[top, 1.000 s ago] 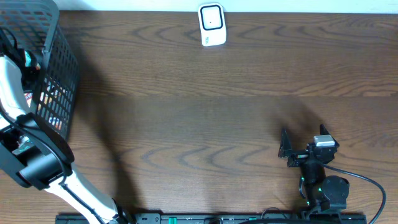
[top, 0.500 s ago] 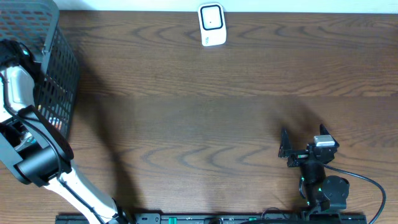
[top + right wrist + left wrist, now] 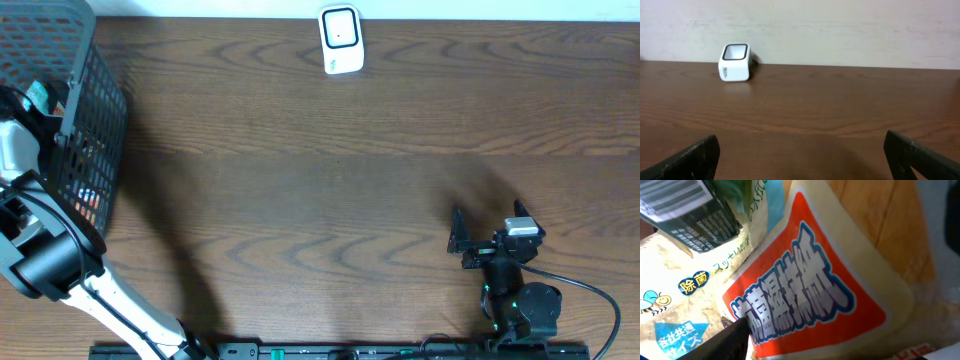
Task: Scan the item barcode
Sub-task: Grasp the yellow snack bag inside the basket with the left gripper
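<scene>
The left gripper [image 3: 38, 98] is sunk in the basket [image 3: 95, 120] to fetch an item; a packet [image 3: 805, 295] is pressed against its jaws, and they are part open; the right gripper [image 3: 800, 147] is parked wide open, with the scanner [image 3: 735, 62] far ahead.

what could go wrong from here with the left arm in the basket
1. The orange and cream packet lies against a pale green-printed packet; the left arm may grab both or slip.
2. No barcode shows on the orange packet, so it may reach the white box scanner facing wrong.
3. Lifting out could snag the black mesh basket.
</scene>
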### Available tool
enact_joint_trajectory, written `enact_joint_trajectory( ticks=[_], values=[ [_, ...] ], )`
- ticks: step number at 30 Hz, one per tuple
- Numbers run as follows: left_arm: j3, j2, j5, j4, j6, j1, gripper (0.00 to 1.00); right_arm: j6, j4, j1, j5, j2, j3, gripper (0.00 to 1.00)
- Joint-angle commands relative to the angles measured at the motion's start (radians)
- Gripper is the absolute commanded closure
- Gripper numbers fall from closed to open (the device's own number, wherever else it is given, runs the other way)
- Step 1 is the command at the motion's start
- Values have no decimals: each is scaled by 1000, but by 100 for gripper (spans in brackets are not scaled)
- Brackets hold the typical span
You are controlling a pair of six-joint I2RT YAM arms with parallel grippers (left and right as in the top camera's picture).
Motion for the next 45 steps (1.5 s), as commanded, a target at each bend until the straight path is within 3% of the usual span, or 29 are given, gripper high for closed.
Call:
enact_joint_trajectory(
  ticks=[1, 7, 8, 10, 11, 13, 17, 24, 30, 37, 39, 40, 43, 45],
  values=[
    [-22, 25, 94, 7, -9, 12, 28, -11, -4, -8, 4, -6, -1, 1],
    [-25, 25, 158, 59, -85, 12, 25, -11, -4, -8, 4, -6, -1, 1],
    [-25, 25, 184, 60, -85, 12, 30, -11, -4, -8, 4, -6, -1, 1],
    [-26, 25, 188, 67, -106, 12, 53, -11, -4, -8, 4, -6, -1, 1],
    [-26, 25, 191, 68, -123, 12, 71, -11, -4, -8, 4, -6, -1, 1],
    [-26, 25, 190, 62, -178, 12, 92, -11, -4, -8, 4, -6, -1, 1],
    [-26, 9, 190, 43, -307, 11, 93, -11, -4, -8, 4, -6, -1, 1],
    [-3, -192, 233, 56, -784, 11, 93, -11, -4, -8, 4, -6, -1, 1],
    [-3, -456, 473, 166, -942, 11, 93, -11, -4, -8, 4, -6, -1, 1],
    [-3, -681, 500, 250, -1179, 11, 93, -11, -4, -8, 4, -6, -1, 1],
    [-3, -717, 500, 256, -1220, 10, 93, -11, -4, -8, 4, -6, -1, 1],
    [-3, -730, 499, 257, -1217, 9, 86, -11, -4, -8, 5, -6, -1, 1],
    [-3, -737, 494, 235, -1116, 9, 36, -11, -4, -8, 4, -6, -1, 1],
    [-3, -722, 472, 198, -1046, 9, 23, -11, -4, -8, 4, -6, -1, 1]
  ],
)
